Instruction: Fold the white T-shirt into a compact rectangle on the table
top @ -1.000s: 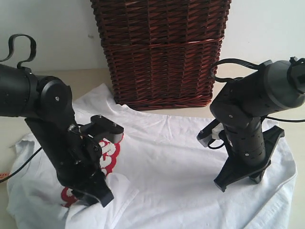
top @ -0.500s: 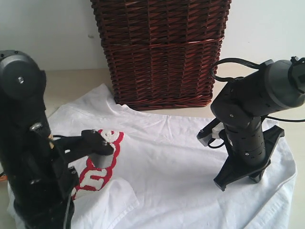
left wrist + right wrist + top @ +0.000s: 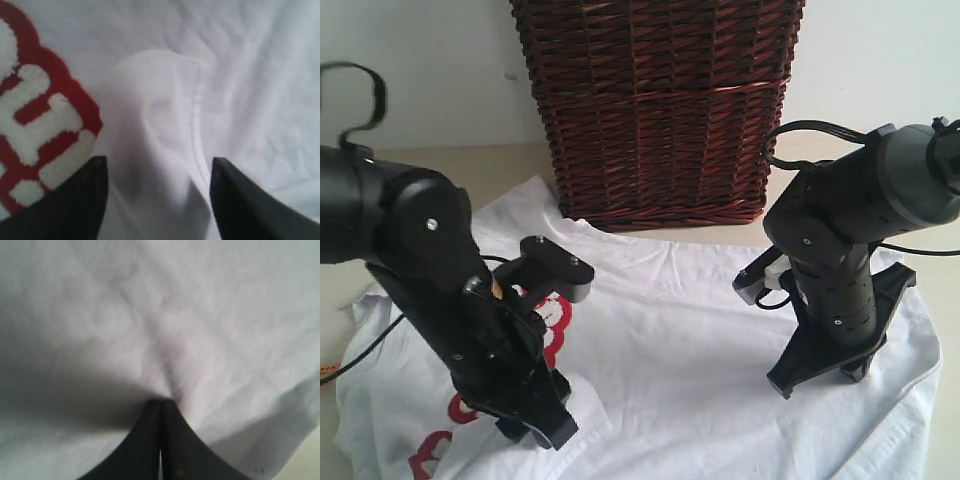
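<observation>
The white T-shirt (image 3: 690, 330) lies spread and rumpled on the table (image 3: 500, 165), its red-outlined lettering (image 3: 552, 325) partly hidden behind my left arm. My left gripper (image 3: 535, 430) is just above the shirt's near left part. In the left wrist view this left gripper (image 3: 159, 165) is open, its fingers (image 3: 80, 200) on either side of a raised hemmed fold (image 3: 165, 125) beside the lettering (image 3: 40, 125). My right gripper (image 3: 820, 375) stands on the shirt's right side. In the right wrist view it (image 3: 161, 402) is shut, with cloth (image 3: 165, 330) puckered at its tip.
A tall dark brown wicker basket (image 3: 660, 110) stands at the back, touching the shirt's far edge. An orange tag (image 3: 328, 370) shows at the far left edge. Bare table (image 3: 945, 440) shows past the shirt's right hem.
The left arm rose and pulled back to the left, then came back over the folded flap, not yet down on the shirt. The right arm and its gripper stayed put.
</observation>
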Action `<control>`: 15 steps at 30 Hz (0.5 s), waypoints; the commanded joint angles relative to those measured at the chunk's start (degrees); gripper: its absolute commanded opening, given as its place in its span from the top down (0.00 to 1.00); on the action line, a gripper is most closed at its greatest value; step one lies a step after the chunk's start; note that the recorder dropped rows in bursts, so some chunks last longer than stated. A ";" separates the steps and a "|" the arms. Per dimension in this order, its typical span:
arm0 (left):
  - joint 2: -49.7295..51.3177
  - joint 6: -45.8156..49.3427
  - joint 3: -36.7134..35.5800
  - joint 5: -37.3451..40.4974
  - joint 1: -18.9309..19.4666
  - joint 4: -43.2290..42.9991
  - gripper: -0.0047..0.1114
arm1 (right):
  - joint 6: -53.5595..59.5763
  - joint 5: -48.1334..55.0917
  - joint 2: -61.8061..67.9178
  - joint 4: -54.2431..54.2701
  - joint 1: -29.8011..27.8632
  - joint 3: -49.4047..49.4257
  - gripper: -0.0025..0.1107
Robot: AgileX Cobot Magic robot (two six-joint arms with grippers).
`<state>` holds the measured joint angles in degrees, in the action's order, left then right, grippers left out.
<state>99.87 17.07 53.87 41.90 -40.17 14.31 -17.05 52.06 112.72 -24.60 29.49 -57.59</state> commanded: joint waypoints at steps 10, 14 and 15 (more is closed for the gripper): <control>-4.76 9.17 -1.39 28.06 -3.62 8.55 0.96 | 0.41 -4.44 0.49 1.62 -0.14 0.51 0.98; -10.20 6.38 -7.37 28.06 -8.66 11.24 0.94 | 0.41 -4.37 0.49 1.78 -0.14 0.51 0.98; -10.69 5.27 -8.44 28.06 -9.26 11.40 0.91 | 0.41 -4.37 0.49 1.78 -0.14 0.51 0.98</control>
<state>91.36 24.45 48.53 68.86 -47.08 24.13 -17.05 51.36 112.70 -24.48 29.49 -57.59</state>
